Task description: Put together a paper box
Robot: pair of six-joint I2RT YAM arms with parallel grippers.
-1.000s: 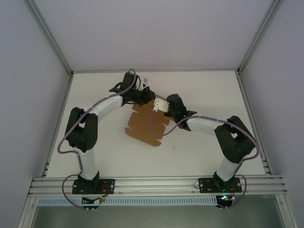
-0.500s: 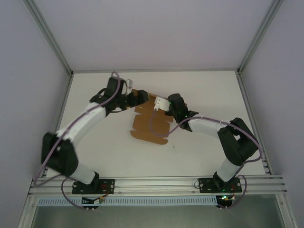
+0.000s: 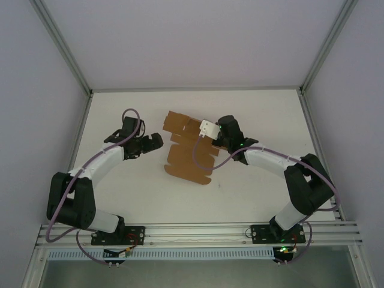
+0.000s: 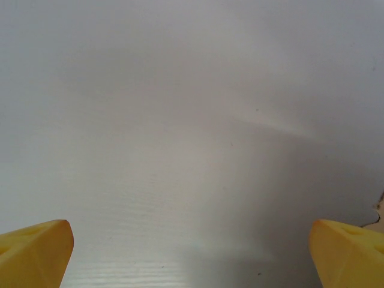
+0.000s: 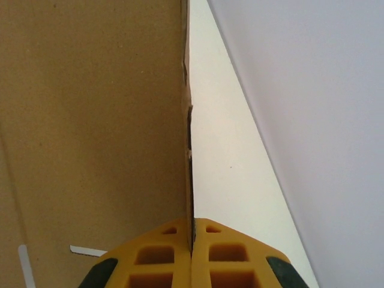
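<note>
- left tool [image 3: 154, 143]: fingers [image 4: 35, 255] wide apart, empty, over bare tabletop [image 4: 180, 120]
- paper box [image 3: 187, 157]: partly folded, beyond left tool tip, apart; in left wrist view cut off to a sliver
- right tool [image 5: 191, 240]: clamped on paper box edge; fingertips hard to make out from above

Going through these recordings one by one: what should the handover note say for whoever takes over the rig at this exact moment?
Left claw: open, empty, over bare table to the left of the paper box.
Right claw: shut on a thin edge of the paper box, on its right side.
Paper box: a brown die-cut sheet, mid-table between the arms, flaps spread out.
Done: far wall folded up; no locked tabs can be seen.
Left: raise the other walls, fold the flaps, tuck the tabs, close the box.
</note>
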